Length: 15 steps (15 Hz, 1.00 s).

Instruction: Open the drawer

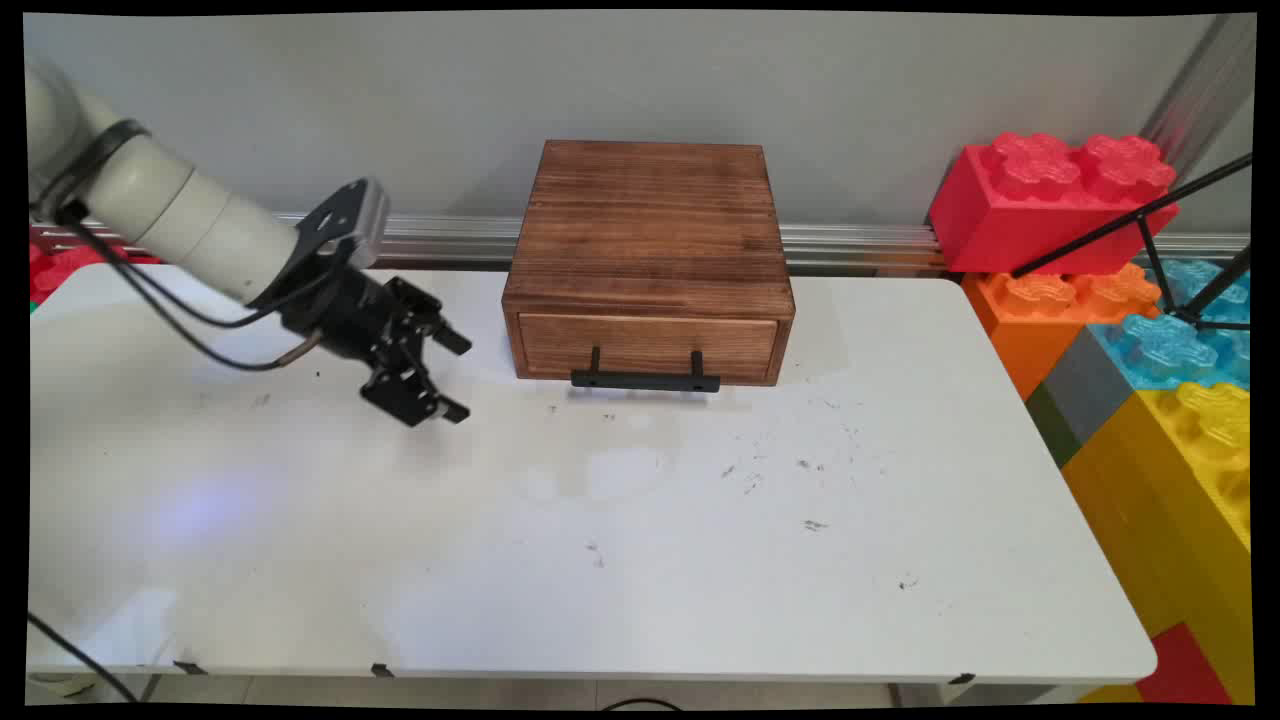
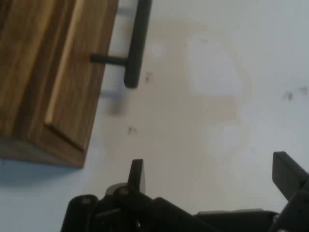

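Left of the wooden drawer box [image 1: 650, 262], we have the hand [image 1: 456, 378] spread and empty over the desk [image 1: 640, 540]. Hand view adds only the black handle [image 2: 137, 43] end.

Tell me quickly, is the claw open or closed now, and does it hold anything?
Claw: open, holding nothing, hanging over the table left of the drawer box, touching neither.
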Tool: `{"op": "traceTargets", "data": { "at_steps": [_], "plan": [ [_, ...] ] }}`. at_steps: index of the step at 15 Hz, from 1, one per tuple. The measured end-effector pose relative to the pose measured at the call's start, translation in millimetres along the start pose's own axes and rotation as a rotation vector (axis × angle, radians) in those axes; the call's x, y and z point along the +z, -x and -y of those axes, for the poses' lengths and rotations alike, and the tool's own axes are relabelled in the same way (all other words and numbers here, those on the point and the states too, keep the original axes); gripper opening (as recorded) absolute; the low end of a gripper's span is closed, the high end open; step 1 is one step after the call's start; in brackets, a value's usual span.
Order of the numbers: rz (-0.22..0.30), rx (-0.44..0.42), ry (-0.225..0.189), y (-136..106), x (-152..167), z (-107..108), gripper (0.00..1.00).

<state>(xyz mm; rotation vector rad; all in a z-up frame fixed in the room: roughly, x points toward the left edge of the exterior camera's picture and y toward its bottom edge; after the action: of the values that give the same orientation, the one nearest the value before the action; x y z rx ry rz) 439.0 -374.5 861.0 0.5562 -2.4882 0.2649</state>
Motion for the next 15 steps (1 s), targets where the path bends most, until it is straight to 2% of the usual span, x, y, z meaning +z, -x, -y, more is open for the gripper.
{"op": "traceTargets", "data": {
  "at_steps": [4, 9, 15],
  "plan": [
    [0.02, 0.012, -0.013, -43, 2, 3, 1.0],
    [0.044, 0.029, -0.029, -82, 11, 3, 1.0],
    [0.076, 0.044, -0.051, -123, 45, -1, 1.0]
  ]
}}
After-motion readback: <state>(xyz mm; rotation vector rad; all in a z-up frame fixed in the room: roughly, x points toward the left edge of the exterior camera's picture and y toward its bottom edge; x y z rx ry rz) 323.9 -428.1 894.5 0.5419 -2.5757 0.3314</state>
